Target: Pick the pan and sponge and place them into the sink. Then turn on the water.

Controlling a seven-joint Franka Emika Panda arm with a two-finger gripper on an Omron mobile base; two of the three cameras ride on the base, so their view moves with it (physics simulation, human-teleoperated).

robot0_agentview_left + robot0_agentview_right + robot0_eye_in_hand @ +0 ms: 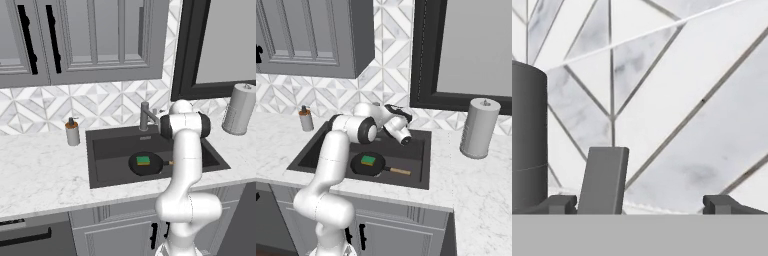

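Sink [105, 150]: matt dark grey basin, smooth, set in white marble counter [40, 170] with faint grey veining. Pan [145, 164]: matt black, handle [400, 171] light wood. Sponge [143, 160]: green top, looks soft and dull. Faucet [146, 116]: grey metal, satin. Backsplash tiles [677, 90] beyond my gripper [639, 204]: polished-looking marble, thin dark grout lines.
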